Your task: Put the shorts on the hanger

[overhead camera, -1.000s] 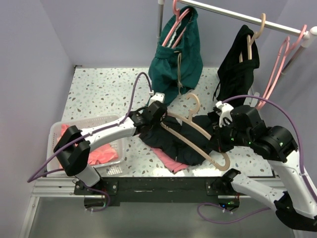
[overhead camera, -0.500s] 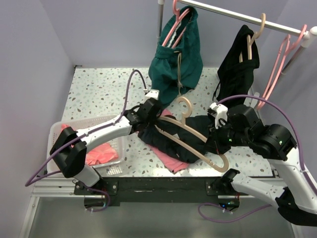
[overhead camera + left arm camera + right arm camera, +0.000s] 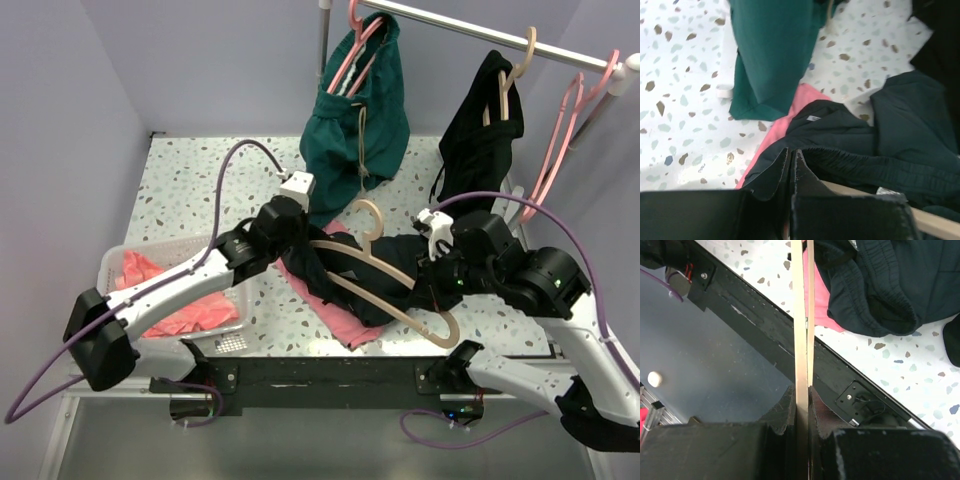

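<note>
The dark navy shorts (image 3: 345, 272) lie bunched on the table over a pink cloth (image 3: 343, 325). The beige hanger (image 3: 385, 268) lies slantwise across them, hook towards the back. My left gripper (image 3: 291, 237) is shut on the left edge of the shorts (image 3: 900, 130), next to the gathered waistband, with the hanger bar (image 3: 852, 193) just beside the fingers. My right gripper (image 3: 436, 292) is shut on the hanger's lower end. In the right wrist view the hanger bar (image 3: 802, 315) runs straight up from between the fingers, with the shorts (image 3: 885, 285) beyond it.
A white basket (image 3: 128, 252) with pink clothes stands at the left front. A teal garment (image 3: 360, 120) and a black garment (image 3: 480, 130) hang from the rail (image 3: 480, 32) at the back. Pink hangers (image 3: 562, 140) hang at the right. The table's front edge (image 3: 840, 347) is near.
My left gripper has moved mostly up, drawing the shorts' edge with it. The hanger and my right gripper have shifted a little to the left.
</note>
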`<control>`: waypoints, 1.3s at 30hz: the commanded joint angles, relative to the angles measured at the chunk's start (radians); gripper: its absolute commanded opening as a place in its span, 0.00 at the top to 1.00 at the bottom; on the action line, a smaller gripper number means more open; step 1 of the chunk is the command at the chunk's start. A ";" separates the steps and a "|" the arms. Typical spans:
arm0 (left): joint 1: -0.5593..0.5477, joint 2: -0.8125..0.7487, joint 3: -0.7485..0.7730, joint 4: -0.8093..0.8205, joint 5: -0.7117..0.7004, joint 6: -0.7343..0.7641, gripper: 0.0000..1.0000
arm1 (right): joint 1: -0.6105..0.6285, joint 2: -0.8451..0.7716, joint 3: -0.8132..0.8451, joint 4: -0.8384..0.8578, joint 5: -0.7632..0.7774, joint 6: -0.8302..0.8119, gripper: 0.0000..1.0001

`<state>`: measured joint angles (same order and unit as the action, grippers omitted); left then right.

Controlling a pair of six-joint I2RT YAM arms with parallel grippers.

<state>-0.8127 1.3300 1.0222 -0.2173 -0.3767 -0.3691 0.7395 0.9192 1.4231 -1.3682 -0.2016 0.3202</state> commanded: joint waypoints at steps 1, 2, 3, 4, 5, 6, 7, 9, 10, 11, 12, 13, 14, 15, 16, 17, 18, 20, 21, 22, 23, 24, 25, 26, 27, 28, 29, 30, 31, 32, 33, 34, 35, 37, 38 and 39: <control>-0.019 -0.074 -0.005 0.084 0.096 0.058 1.00 | 0.008 0.003 -0.019 0.075 -0.018 -0.007 1.00; -0.025 -0.081 -0.010 0.081 0.117 0.059 1.00 | 0.008 -0.023 -0.045 0.108 -0.016 -0.001 1.00; -0.043 -0.098 -0.016 0.079 0.127 0.058 1.00 | 0.008 -0.034 -0.067 0.176 -0.016 0.008 1.00; -0.049 -0.107 -0.034 0.081 0.136 0.058 1.00 | 0.008 -0.049 -0.090 0.211 -0.018 0.008 1.00; -0.052 -0.117 -0.045 0.088 0.163 0.055 1.00 | 0.008 -0.078 -0.158 0.250 -0.015 0.011 1.00; -0.054 -0.130 -0.053 0.104 0.177 0.050 1.00 | 0.008 -0.097 -0.202 0.343 -0.019 0.022 1.00; -0.054 -0.133 -0.063 0.108 0.183 0.041 1.00 | 0.008 -0.112 -0.248 0.397 -0.031 0.028 1.00; -0.054 -0.129 -0.062 0.108 0.183 0.042 0.99 | 0.008 -0.156 -0.383 0.540 -0.050 0.045 1.00; -0.054 -0.126 -0.056 0.104 0.177 0.042 0.99 | 0.009 -0.169 -0.419 0.581 -0.045 0.046 1.00; -0.054 -0.123 -0.051 0.096 0.171 0.044 0.97 | 0.008 -0.187 -0.496 0.622 -0.030 0.051 1.00; -0.055 -0.117 -0.047 0.092 0.174 0.048 0.94 | 0.008 -0.225 -0.531 0.706 -0.024 0.063 1.00; -0.055 -0.115 -0.037 0.088 0.177 0.050 0.92 | 0.008 -0.250 -0.567 0.750 -0.021 0.071 1.00; -0.057 -0.115 -0.037 0.088 0.183 0.052 0.91 | 0.008 -0.270 -0.635 0.832 -0.022 0.080 1.00; -0.056 -0.117 -0.036 0.091 0.185 0.056 0.85 | 0.006 -0.311 -0.670 0.871 -0.021 0.094 1.00; -0.055 -0.118 -0.036 0.095 0.190 0.059 0.84 | 0.009 -0.324 -0.699 0.906 -0.019 0.102 1.00; -0.055 -0.120 -0.036 0.095 0.200 0.062 0.82 | 0.008 -0.335 -0.743 0.954 -0.019 0.105 1.00; -0.055 -0.120 -0.036 0.095 0.205 0.070 0.77 | 0.008 -0.350 -0.762 0.974 -0.018 0.108 1.00; -0.057 -0.129 -0.039 0.093 0.216 0.076 0.69 | 0.009 -0.362 -0.796 1.000 -0.010 0.108 1.00; -0.059 -0.136 -0.050 0.095 0.220 0.079 0.58 | 0.008 -0.365 -0.802 1.003 -0.009 0.099 1.00; -0.062 -0.144 -0.060 0.102 0.228 0.084 0.56 | 0.009 -0.368 -0.803 1.003 -0.006 0.094 1.00; -0.060 -0.169 -0.074 0.136 0.260 0.085 0.54 | 0.008 -0.368 -0.803 0.994 -0.002 0.088 1.00; -0.062 -0.182 -0.098 0.156 0.286 0.091 0.48 | 0.008 -0.365 -0.802 0.989 -0.002 0.076 1.00; -0.065 -0.196 -0.112 0.180 0.312 0.091 0.46 | 0.008 -0.358 -0.797 0.985 -0.002 0.071 1.00; -0.066 -0.218 -0.126 0.250 0.368 0.094 0.45 | 0.009 -0.355 -0.799 0.982 -0.001 0.069 1.00; -0.078 -0.224 -0.148 0.277 0.372 0.099 0.42 | 0.009 -0.352 -0.799 0.982 -0.001 0.068 1.00; -0.086 -0.227 -0.154 0.295 0.393 0.101 0.40 | 0.009 -0.349 -0.799 0.983 -0.004 0.065 1.00; -0.092 -0.218 -0.155 0.318 0.395 0.102 0.38 | 0.009 -0.342 -0.799 0.986 -0.004 0.066 1.00; -0.109 -0.210 -0.154 0.328 0.394 0.113 0.33 | 0.009 -0.338 -0.800 0.986 -0.005 0.065 1.00; -0.118 -0.201 -0.152 0.337 0.394 0.117 0.32 | 0.008 -0.336 -0.802 0.986 -0.005 0.066 1.00; -0.135 -0.183 -0.149 0.355 0.389 0.122 0.29 | 0.009 -0.329 -0.802 0.986 -0.004 0.065 1.00; -0.144 -0.172 -0.148 0.364 0.380 0.127 0.28 | 0.009 -0.327 -0.803 0.986 -0.004 0.065 1.00; -0.151 -0.163 -0.145 0.371 0.380 0.128 0.27 | 0.009 -0.324 -0.803 0.988 -0.005 0.065 1.00; -0.160 -0.140 -0.143 0.386 0.380 0.133 0.26 | 0.008 -0.324 -0.803 0.988 -0.007 0.066 1.00; -0.171 -0.117 -0.129 0.394 0.331 0.133 0.26 | 0.011 -0.324 -0.803 0.988 -0.007 0.065 1.00; -0.178 -0.094 -0.122 0.389 0.282 0.133 0.26 | 0.009 -0.322 -0.803 0.988 -0.007 0.066 1.00; -0.181 -0.083 -0.114 0.392 0.262 0.136 0.26 | 0.009 -0.325 -0.802 0.985 -0.007 0.066 1.00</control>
<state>-0.9771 1.1992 0.8738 0.0975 -0.0273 -0.2653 0.7418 0.6033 0.6128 -0.4973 -0.2035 0.4026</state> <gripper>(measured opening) 0.741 0.077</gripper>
